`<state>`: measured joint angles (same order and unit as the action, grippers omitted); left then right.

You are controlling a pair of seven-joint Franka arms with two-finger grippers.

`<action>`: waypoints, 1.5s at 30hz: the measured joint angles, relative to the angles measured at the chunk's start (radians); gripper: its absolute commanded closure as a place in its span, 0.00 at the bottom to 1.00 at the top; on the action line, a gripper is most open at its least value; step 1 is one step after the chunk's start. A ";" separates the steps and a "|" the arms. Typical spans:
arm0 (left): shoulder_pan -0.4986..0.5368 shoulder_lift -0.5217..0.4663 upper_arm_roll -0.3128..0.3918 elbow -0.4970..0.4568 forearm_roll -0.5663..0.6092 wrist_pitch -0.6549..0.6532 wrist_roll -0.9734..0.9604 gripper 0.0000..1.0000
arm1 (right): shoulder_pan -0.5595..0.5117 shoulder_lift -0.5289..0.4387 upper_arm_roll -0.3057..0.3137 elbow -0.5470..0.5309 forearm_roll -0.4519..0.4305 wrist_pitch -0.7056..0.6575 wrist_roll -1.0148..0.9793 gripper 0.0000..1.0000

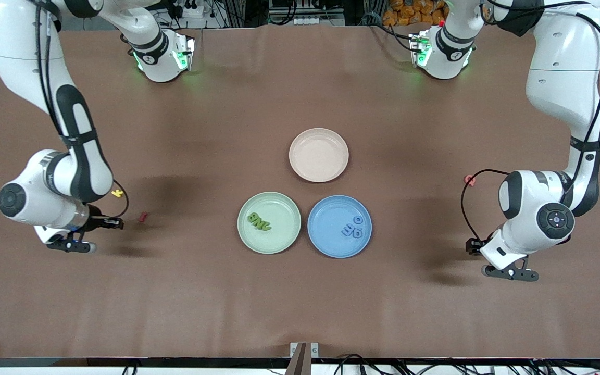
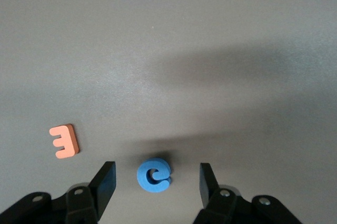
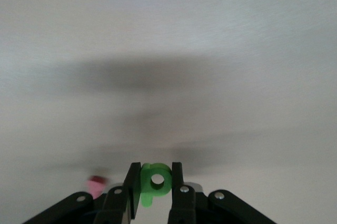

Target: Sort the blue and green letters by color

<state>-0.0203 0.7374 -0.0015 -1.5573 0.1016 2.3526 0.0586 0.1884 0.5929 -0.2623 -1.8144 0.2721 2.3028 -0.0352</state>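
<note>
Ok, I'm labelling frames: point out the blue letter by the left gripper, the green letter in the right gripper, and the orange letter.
blue letter (image 2: 154, 175): left wrist view, on its curved body.
green letter (image 3: 153, 182): right wrist view, on its ring.
orange letter (image 2: 65, 140): left wrist view, on its spine.

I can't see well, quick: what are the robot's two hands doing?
Left gripper: open above a blue letter.
Right gripper: shut on a green letter.

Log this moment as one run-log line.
left gripper: open above blue letter | right gripper: shut on green letter | green plate: three letters | blue plate: three
</note>
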 measured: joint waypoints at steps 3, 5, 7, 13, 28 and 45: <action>0.003 0.000 0.000 -0.009 -0.022 0.021 0.000 0.28 | 0.049 -0.008 0.003 0.001 0.000 0.000 0.112 0.86; 0.005 0.000 0.000 -0.015 -0.039 0.032 0.000 0.28 | 0.079 -0.013 0.005 0.002 0.000 0.000 0.180 0.86; 0.006 0.000 0.000 -0.022 -0.055 0.041 0.000 0.28 | 0.110 -0.017 0.010 0.007 0.000 -0.001 0.258 0.86; 0.013 0.000 0.000 -0.033 -0.069 0.045 0.000 0.28 | 0.175 -0.020 0.055 0.042 0.001 -0.014 0.508 0.86; 0.028 0.000 -0.001 -0.071 -0.119 0.063 0.019 0.28 | 0.357 -0.003 0.122 0.135 0.001 -0.029 1.166 0.86; 0.047 0.003 -0.001 -0.096 -0.121 0.088 0.019 0.46 | 0.415 0.072 0.194 0.218 0.001 0.055 1.471 0.03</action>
<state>0.0269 0.7403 -0.0023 -1.6535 -0.0190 2.4407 0.0777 0.6032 0.6647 -0.0683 -1.5965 0.2729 2.3580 1.4360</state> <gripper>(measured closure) 0.374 0.727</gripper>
